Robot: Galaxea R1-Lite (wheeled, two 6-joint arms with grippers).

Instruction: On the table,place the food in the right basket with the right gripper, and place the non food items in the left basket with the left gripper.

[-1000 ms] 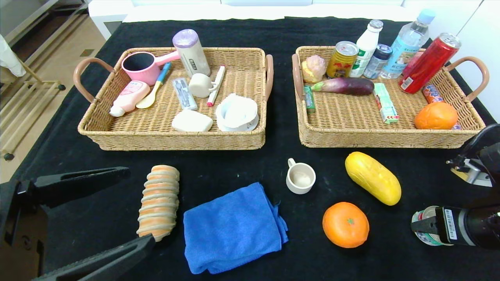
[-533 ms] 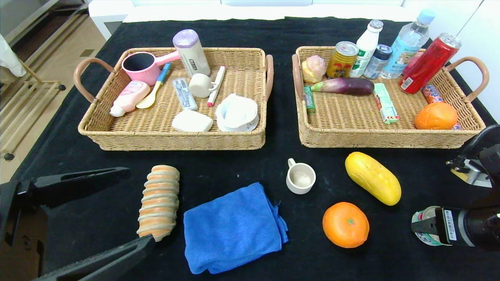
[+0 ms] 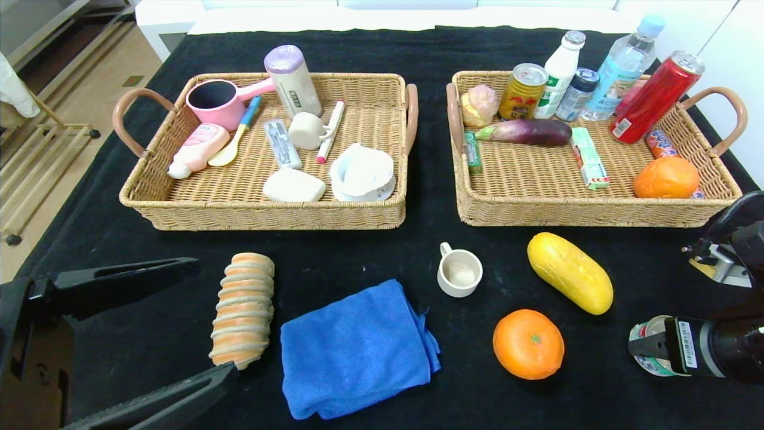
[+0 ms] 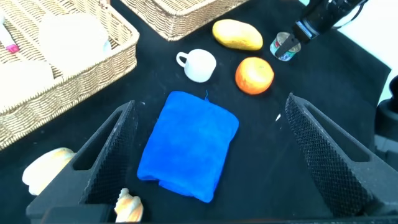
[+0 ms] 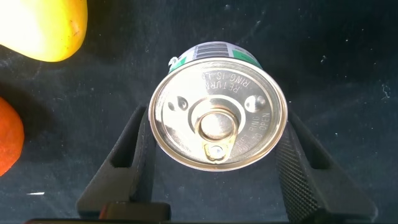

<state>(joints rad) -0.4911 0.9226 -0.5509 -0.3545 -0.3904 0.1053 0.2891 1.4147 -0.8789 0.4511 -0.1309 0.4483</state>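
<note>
On the black-clothed table (image 3: 370,251), the right gripper (image 5: 214,158) sits at the near right edge with its two fingers (image 5: 298,168) on either side of a small pull-tab tin (image 5: 219,115) with a green label. The fingers lie right against the tin's rim, though whether they are actually pressing on it I cannot tell. In the head view the tin (image 3: 647,345) stands upright on the cloth, half hidden by the barcode-stickered arm.

The left gripper (image 4: 208,155) hangs well above the near left of the table, fingers (image 3: 122,276) spread wide and holding nothing — the folded blue cloth (image 4: 189,144) lies between and beyond them in its wrist view.

The remaining loose things rest on the table in front of the baskets: a ridged, striped bread roll (image 3: 243,309) just left of the blue cloth, a small cream cup (image 3: 459,272) with a handle behind the cloth's far right corner, a yellow oblong fruit (image 3: 569,272) to the right of the cup, and a round orange (image 3: 528,343) nearer, between the cloth and the tin.

The left basket (image 3: 149,209) holds a pink saucepan, a lotion bottle, a spoon and other household items. The right basket (image 3: 597,214) holds an eggplant, drink cans, bottles and an orange-coloured fruit — both baskets stand side by side at the far half of the table.
</note>
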